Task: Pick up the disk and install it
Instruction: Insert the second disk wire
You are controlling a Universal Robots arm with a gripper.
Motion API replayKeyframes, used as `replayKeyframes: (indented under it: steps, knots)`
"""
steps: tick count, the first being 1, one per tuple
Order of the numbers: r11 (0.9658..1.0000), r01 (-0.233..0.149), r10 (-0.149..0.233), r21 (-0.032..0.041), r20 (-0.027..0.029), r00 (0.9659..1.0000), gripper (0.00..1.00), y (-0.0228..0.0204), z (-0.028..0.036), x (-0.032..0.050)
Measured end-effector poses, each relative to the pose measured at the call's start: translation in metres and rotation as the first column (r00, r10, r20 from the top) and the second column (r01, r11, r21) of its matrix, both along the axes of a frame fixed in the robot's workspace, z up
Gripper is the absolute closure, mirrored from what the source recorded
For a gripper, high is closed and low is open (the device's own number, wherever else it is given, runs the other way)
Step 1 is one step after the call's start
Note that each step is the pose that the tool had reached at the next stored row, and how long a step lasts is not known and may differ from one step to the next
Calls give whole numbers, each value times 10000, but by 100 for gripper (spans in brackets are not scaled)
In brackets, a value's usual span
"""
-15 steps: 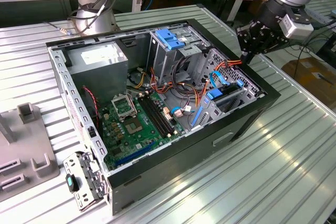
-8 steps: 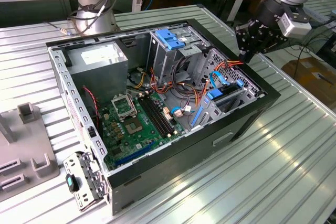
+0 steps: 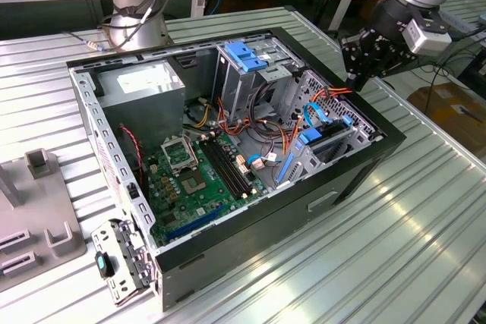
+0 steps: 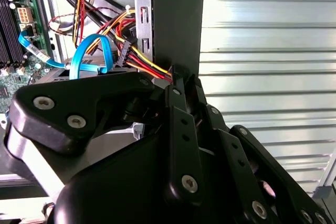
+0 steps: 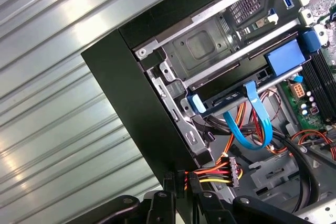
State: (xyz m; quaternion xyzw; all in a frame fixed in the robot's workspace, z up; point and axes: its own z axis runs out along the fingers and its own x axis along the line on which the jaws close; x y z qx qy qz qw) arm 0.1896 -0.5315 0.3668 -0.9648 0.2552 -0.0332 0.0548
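Note:
The disk [image 3: 328, 142] sits in the low drive cage at the front of the open computer case [image 3: 364, 161], its blue carrier rail showing. In the first wrist view the disk's blue rail [image 5: 283, 57] lies along the cage, with a light-blue cable looped beside it. My black gripper [image 3: 355, 73] hangs just above the case's rim at the exterior view's right, apart from the disk. In both wrist views its fingertips [image 5: 169, 182] are over the black case wall next to a bundle of red, yellow and black wires [image 4: 144, 59]. It is slightly open.
The case lies on its side on a ribbed metal table [image 3: 395, 248]. Inside are a motherboard [image 3: 197, 180], a power supply [image 3: 144, 85] and a tall drive cage with a blue latch [image 3: 247, 55]. A grey fixture [image 3: 38, 218] stands at the exterior view's left.

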Motion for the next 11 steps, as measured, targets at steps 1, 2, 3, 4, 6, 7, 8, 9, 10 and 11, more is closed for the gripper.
replayKeyframes:
  steps: [1,2,3,4,6,7,8,9,10,11]
  knots:
    - [10000,0,0,0,0,10000,76,0,0,0]
    - [10000,0,0,0,0,10000,76,-1,0,0]
    - [10000,0,0,0,0,10000,76,-1,0,0]
    - [10000,0,0,0,0,10000,76,-1,0,0]
    - [10000,0,0,0,0,10000,76,-2,0,0]
    - [10000,0,0,0,0,10000,76,-2,0,0]
    - [10000,0,0,0,0,10000,76,-2,0,0]
    - [10000,0,0,0,0,10000,76,-3,0,0]
    - [10000,0,0,0,0,10000,78,-3,0,0]
    - [10000,-1,1,0,0,10000,84,-3,0,0]
